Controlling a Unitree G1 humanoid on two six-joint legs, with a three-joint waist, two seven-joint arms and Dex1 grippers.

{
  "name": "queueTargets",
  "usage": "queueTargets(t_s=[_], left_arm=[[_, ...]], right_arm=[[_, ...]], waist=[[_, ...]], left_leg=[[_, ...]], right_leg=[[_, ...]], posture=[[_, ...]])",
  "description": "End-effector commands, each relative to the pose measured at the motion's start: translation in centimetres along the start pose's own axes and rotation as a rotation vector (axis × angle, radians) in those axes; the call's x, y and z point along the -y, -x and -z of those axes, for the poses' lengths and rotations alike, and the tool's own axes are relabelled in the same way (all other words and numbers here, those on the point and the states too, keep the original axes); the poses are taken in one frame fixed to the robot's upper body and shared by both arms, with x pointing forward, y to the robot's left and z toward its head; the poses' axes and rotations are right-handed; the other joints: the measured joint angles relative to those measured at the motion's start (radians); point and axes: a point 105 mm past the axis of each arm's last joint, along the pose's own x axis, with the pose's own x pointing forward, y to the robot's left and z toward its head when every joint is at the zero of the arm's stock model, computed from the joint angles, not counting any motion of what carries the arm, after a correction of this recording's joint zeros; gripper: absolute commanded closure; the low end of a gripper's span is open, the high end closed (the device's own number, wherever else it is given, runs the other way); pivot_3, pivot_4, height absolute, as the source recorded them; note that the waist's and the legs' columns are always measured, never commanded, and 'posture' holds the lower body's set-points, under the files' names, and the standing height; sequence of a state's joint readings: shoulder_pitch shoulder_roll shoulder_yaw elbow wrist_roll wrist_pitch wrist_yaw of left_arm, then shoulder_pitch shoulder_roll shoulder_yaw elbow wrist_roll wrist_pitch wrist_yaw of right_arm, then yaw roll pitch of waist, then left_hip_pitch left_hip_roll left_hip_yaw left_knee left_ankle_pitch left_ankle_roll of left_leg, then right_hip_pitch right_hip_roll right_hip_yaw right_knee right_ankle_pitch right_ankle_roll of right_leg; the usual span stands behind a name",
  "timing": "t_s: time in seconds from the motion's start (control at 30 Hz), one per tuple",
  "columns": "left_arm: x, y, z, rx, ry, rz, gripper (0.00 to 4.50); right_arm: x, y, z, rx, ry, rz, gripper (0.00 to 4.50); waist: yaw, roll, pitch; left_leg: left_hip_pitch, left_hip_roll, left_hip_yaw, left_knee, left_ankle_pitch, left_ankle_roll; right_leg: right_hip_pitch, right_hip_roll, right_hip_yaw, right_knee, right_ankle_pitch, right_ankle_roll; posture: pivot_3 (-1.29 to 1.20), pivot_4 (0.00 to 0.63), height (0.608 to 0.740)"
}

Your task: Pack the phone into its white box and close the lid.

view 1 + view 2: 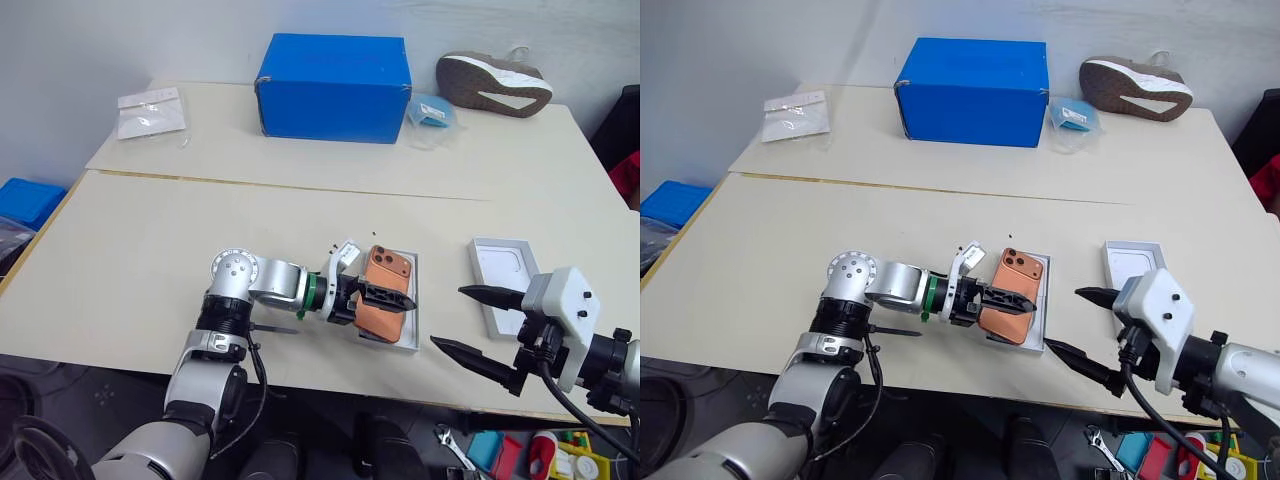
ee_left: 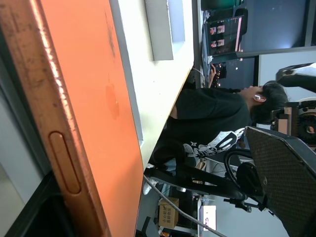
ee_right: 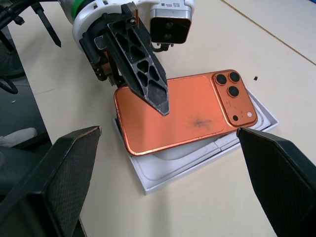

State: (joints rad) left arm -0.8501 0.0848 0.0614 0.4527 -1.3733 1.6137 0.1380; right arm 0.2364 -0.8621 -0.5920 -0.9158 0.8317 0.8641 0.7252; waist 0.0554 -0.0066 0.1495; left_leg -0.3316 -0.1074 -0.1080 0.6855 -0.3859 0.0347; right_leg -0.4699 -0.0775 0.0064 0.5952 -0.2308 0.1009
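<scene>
The robot's left hand hovers with its two black fingers spread apart, one above and one below the near end of the flat copper-orange smartphone, without clamping it. The phone lies back up (its dark camera lenses at the far-end corner on that hand's side), slightly askew over the shallow white box, whose thin walls show past the phone's edges on the pale beige surface. The right hand hangs near the surface's front edge, well apart from the phone, its black fingers wide open and empty. Just beyond its upper finger lies the shallow white rectangular lid, inside up. At the surface's far side, well away from both hands, stand a big blue carton, a brown-soled shoe and a clear plastic bag. A person in a black shirt sits beyond the surface's edge.
</scene>
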Motion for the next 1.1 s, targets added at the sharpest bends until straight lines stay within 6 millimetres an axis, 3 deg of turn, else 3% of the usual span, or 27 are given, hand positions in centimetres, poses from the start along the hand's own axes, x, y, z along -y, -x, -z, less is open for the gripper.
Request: queueTargets(t_s=[0.03,0.5,0.7,1.1], left_arm=[[1.1,0.0,-0.6,-0.020,-0.064,-0.015,0.03],[2.6,0.5,-1.3,-0.090,-0.175,-0.085,0.03],[3.2,0.9,-1.1,-0.118,-0.162,-0.040,0.03],[2.9,1.5,-0.5,-0.167,-0.209,-0.103,0.03]], right_arm=[[-0.4,-0.1,-0.4,0.025,0.026,0.001,0.00],[-0.7,-0.3,0.0,0.038,0.024,0.015,0.00],[-0.7,-0.3,0.0,0.041,0.024,0.018,0.00],[-0.5,-0.6,0.0,0.050,0.026,0.007,0.00]], waist=[[0.000,0.000,0.000],[-0.002,0.000,0.000],[-0.002,0.000,0.000],[-0.004,0.000,0.000]], left_leg=[[0.000,0.000,0.000,0.000,0.000,0.000],[0.000,0.000,0.000,0.000,0.000,0.000],[0.000,0.000,0.000,0.000,0.000,0.000],[0.001,0.000,0.000,0.000,0.000,0.000]], right_leg=[[0.000,0.000,0.000,0.000,0.000,0.000],[0.000,0.000,0.000,0.000,0.000,0.000],[0.000,0.000,0.000,0.001,0.000,0.000],[0.000,0.000,0.001,0.002,0.000,0.000]], posture=[[0.00,0.150,0.740],[0.00,0.150,0.740],[0.00,0.150,0.740],[0.00,0.150,0.740]])
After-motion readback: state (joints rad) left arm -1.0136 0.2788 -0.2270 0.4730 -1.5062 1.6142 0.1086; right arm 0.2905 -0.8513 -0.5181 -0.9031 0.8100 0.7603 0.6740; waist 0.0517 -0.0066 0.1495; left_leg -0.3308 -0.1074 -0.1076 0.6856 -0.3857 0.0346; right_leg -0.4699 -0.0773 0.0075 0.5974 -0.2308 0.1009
